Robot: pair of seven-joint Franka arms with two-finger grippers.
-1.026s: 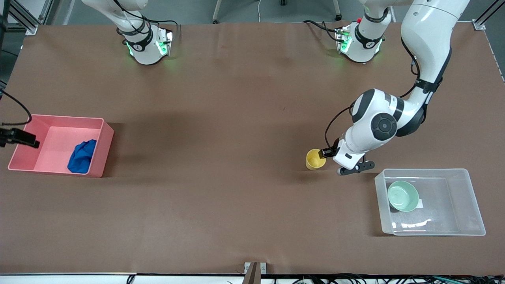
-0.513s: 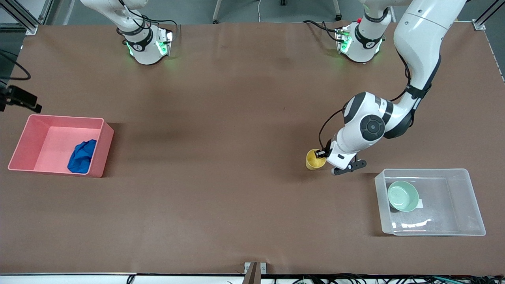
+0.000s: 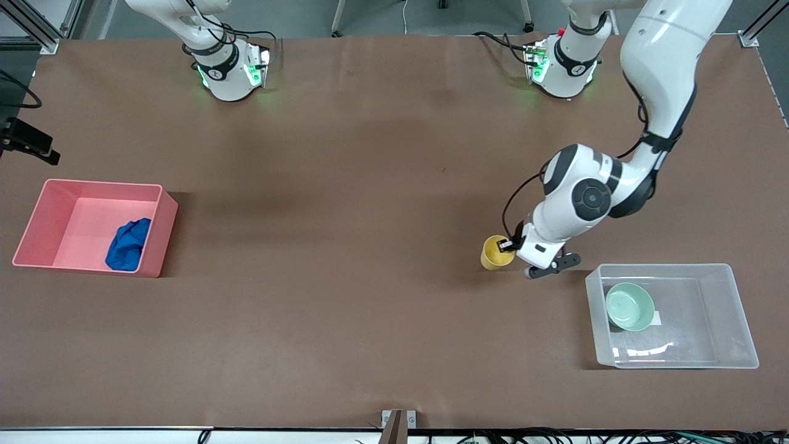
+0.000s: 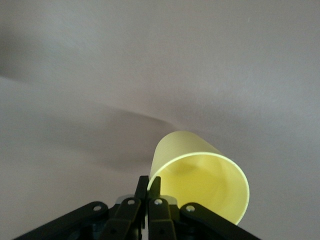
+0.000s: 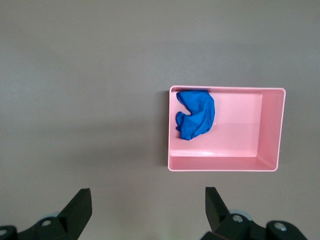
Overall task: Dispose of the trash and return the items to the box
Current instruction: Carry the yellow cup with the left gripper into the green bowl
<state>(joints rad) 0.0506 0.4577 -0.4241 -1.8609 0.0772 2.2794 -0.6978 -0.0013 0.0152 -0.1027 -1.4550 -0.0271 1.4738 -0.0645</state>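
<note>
My left gripper (image 3: 506,245) is shut on the rim of the yellow cup (image 3: 495,253), beside the clear box (image 3: 659,267), toward the middle of the table. In the left wrist view one finger is inside the cup (image 4: 200,180) and one outside, with the gripper (image 4: 149,183) pinching the wall. The cup is tilted. The mint-green bowl (image 3: 629,306) sits in the box. The blue cloth wad (image 3: 127,245) lies in the pink bin (image 3: 154,234). My right gripper (image 5: 148,207) is open and empty, high beside the bin (image 5: 272,130), with the cloth (image 5: 196,114) in its view.
The box has a small white label (image 3: 656,318) on its bottom next to the bowl. The right gripper (image 3: 31,145) shows at the edge of the front view, on the side of the pink bin toward the robots' bases. The brown table (image 3: 345,259) lies between bin and box.
The right gripper has drawn away from over the pink bin toward the bases' side. The left gripper with the cup has shifted slightly toward the clear box.
</note>
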